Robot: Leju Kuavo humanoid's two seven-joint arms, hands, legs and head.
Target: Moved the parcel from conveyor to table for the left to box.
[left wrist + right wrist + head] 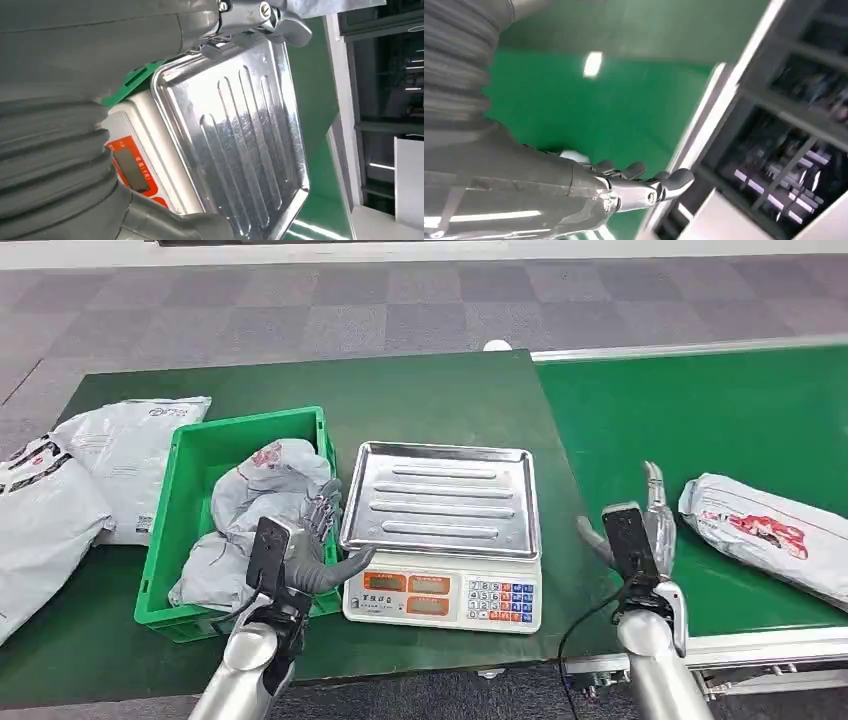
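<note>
Green tabletop holds a green crate point(170, 540) of grey parcels point(262, 505); both hands' fingers point(655, 502) spread, holding nothing.

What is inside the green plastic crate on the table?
The green plastic crate holds crumpled grey plastic mailer parcels, one with red print. The left hand covers its near right corner, and whatever lies beneath the parcels is hidden.

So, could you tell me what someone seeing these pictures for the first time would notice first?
Most likely the shiny steel tray of the weighing scale, in the middle of the green table, with the green crate of grey parcels just to its left. Next, the grey parcel lying on the conveyor at right, with the robot's open right hand beside it and the left hand at the crate's edge.
</note>
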